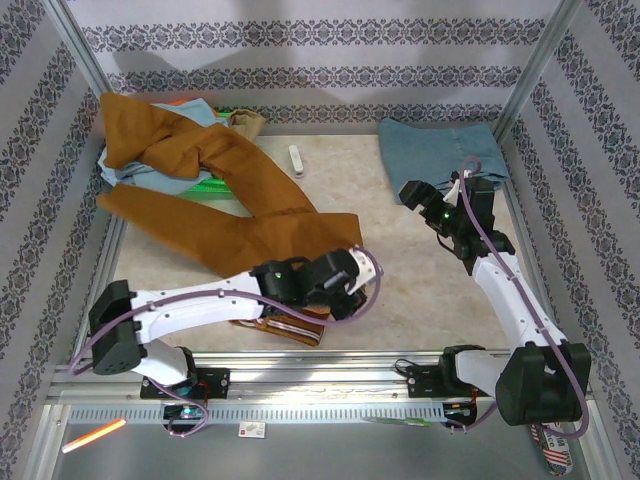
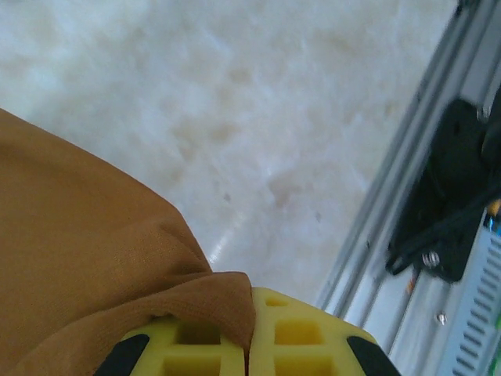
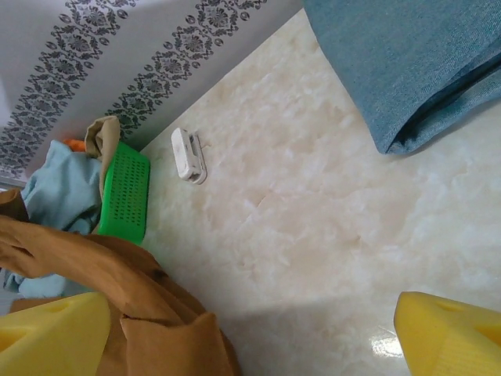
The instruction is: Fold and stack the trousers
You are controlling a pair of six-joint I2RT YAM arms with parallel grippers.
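- Top external view: the trousers (image 1: 230, 190) lie as a long rust-brown strip across the left half of the table (image 1: 420, 280). The waist end is bunched at the near edge under my left arm, showing some white, red-striped lining. The legs run away to the far-left corner.
- Left wrist view: the left gripper (image 2: 250, 333) has its yellow pads pressed together on a fold of the brown cloth. Bare table lies beyond it, with the metal edge rail (image 2: 391, 235) just to the right.
- Right wrist view: the right gripper (image 3: 250, 333) has its jaws wide apart with nothing between them. It hangs above bare table, well apart from the trousers.
- My judgement of the step: the waist end is being gathered near the front so the legs can be folded over it.
- To do it well, I would come down low to the table so the pinched fold does not slip out.
- I would bring the idle right gripper to the opposite waist corner, so the cloth is pulled flat instead of twisting.
- The far legs rest on a pale blue garment (image 3: 55, 188) and a green basket (image 3: 125, 192). I would draw them off slowly so neither is dragged along.
- The table is pale, marbled and glossy, so I expect cloth to slide easily on it.
- A folded denim piece (image 1: 440, 150) sits in the far-right corner, and a small white object (image 1: 296, 160) lies near the far wall.
- Walls (image 1: 300, 40) of grey patterned paper, framed by metal posts, enclose three sides.
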